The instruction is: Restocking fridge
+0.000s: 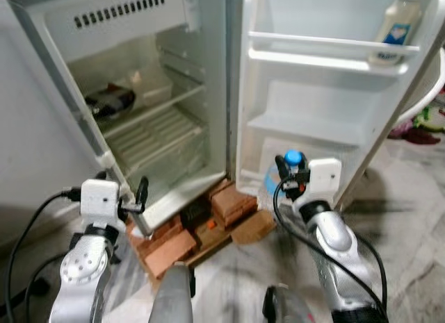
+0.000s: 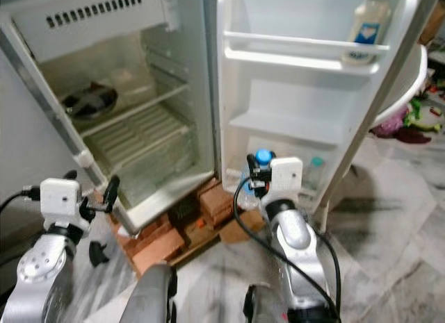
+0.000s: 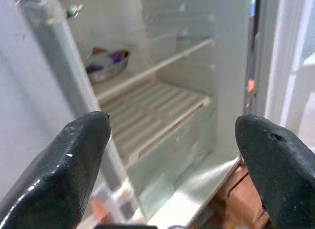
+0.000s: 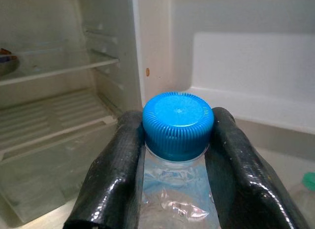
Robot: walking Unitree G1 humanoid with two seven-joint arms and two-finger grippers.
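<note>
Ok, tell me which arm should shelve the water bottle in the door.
Right. Its gripper already clamps the water bottle by the neck beside the door shelf; the left gripper is open at the main compartment.

A bowl (image 1: 109, 101) sits on the fridge's (image 1: 208, 94) upper shelf, a sauce bottle (image 1: 398, 26) in its door.

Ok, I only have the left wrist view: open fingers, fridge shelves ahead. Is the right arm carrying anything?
Observer: Yes, the right gripper is shut on a blue-capped water bottle, just below the cap.
Operator: Where is it relative to the fridge?
Observer: In front of the open door's lowest shelf.
Operator: Anything already on the door?
Observer: A white bottle stands on the top door shelf.
</note>
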